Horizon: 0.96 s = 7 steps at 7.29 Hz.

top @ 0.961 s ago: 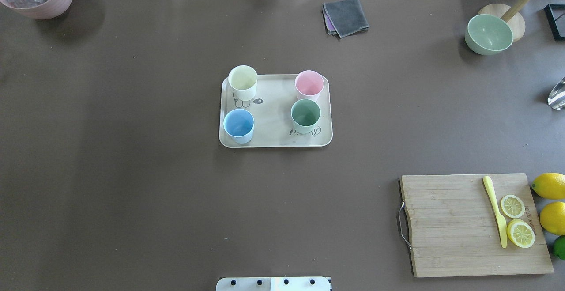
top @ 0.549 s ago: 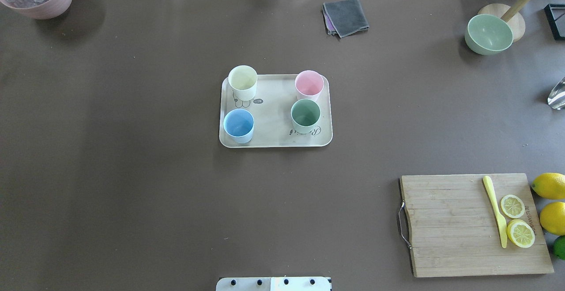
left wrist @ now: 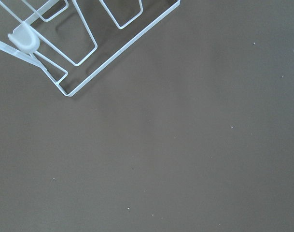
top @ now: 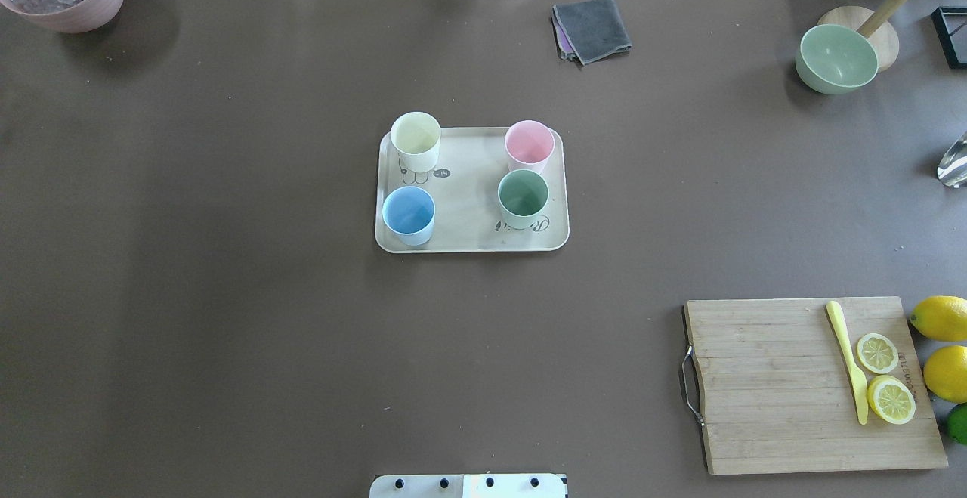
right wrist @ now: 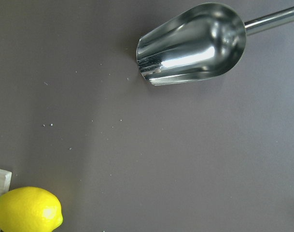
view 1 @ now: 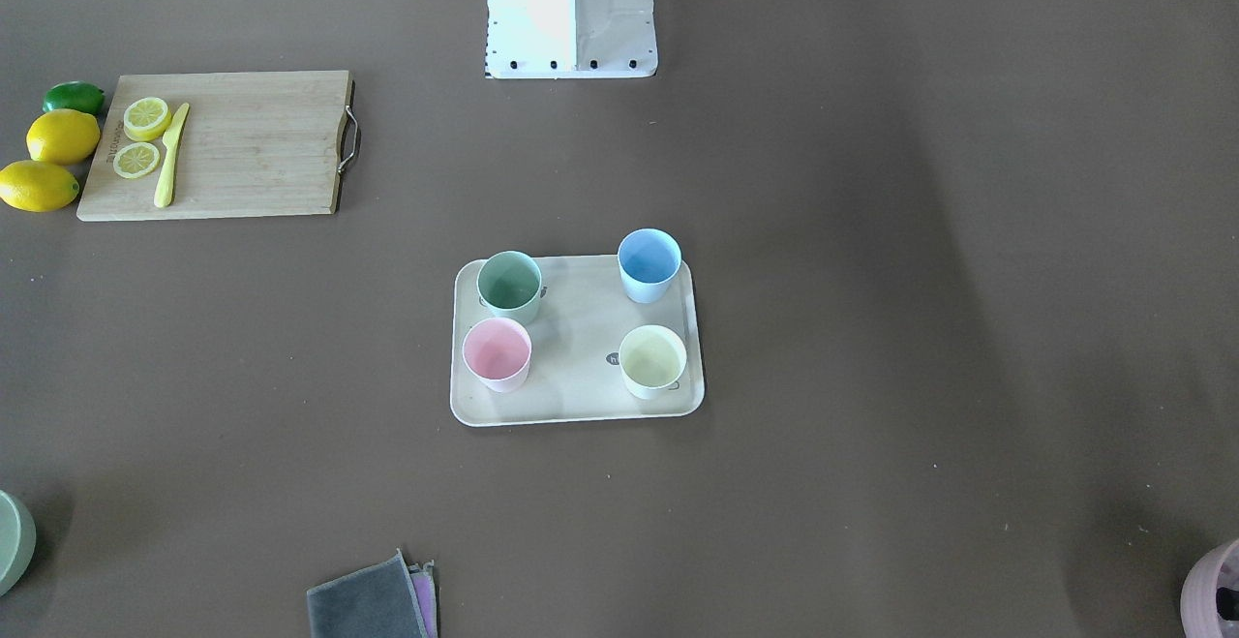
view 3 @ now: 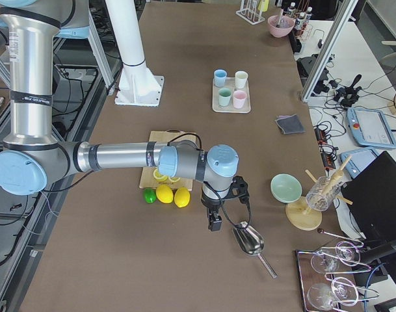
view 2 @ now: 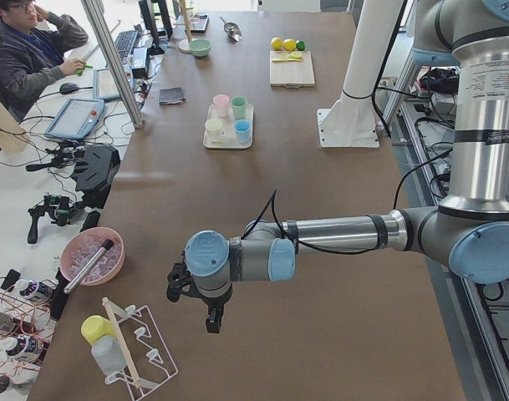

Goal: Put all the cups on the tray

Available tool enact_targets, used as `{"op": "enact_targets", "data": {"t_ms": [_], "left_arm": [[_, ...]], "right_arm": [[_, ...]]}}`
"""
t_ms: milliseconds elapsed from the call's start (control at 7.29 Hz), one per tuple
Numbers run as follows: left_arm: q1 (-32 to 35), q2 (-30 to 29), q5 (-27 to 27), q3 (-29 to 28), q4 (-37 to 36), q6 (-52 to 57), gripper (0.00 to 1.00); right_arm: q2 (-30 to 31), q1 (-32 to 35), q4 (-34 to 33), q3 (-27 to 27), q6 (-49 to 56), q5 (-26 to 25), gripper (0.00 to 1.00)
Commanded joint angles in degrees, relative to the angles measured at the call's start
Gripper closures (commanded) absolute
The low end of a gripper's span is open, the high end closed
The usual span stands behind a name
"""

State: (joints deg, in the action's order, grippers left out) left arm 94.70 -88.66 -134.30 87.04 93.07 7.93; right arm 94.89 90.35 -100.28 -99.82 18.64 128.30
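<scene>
all four pastel plastic cups (top: 523,197) stand on the cream rectangular plastic tray (top: 470,211), well apart from our left end effector (view 2: 214,321) and right end effector (view 3: 214,223). we cannot tell whether either is clenched or released.

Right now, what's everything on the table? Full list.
tray: 1, cream, table centre
cups: 4, yellow cup, pink cup, blue cup, green cup, all upright on the tray
cutting board: 1, wood, near right
knife: 1, yellow, on the board
lemon slices: 2, yellow, on the board beside the knife
lemons: 2, yellow, right of the board
lime: 1, green, beside the lemons
green bowl: 1, far right
cloth: 1, grey, far edge
pink bowl: 1, far left corner
scoop: 1, steel, right end
wire rack: 1, white, left end
left gripper: 1, left end; open or shut, cannot tell
right gripper: 1, by the scoop; cannot tell
</scene>
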Motion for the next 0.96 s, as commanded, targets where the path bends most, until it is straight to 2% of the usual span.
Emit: {"op": "enact_targets", "data": {"t_ms": [0, 275, 824], "left_arm": [[0.22, 0.76, -0.18, 2.16, 0.53, 0.33, 0.02], [0.04, 3.66, -0.09, 5.85, 1.59, 0.24, 0.02], [0.04, 3.75, -0.09, 5.95, 1.59, 0.24, 0.02]], "right_arm": [[0.04, 0.00, 0.00, 0.23, -0.09, -0.07, 0.00], [0.21, 0.00, 0.00, 0.32, -0.09, -0.15, 0.00], [0.12, 0.00, 0.26, 0.24, -0.18, 0.02, 0.00]]}}
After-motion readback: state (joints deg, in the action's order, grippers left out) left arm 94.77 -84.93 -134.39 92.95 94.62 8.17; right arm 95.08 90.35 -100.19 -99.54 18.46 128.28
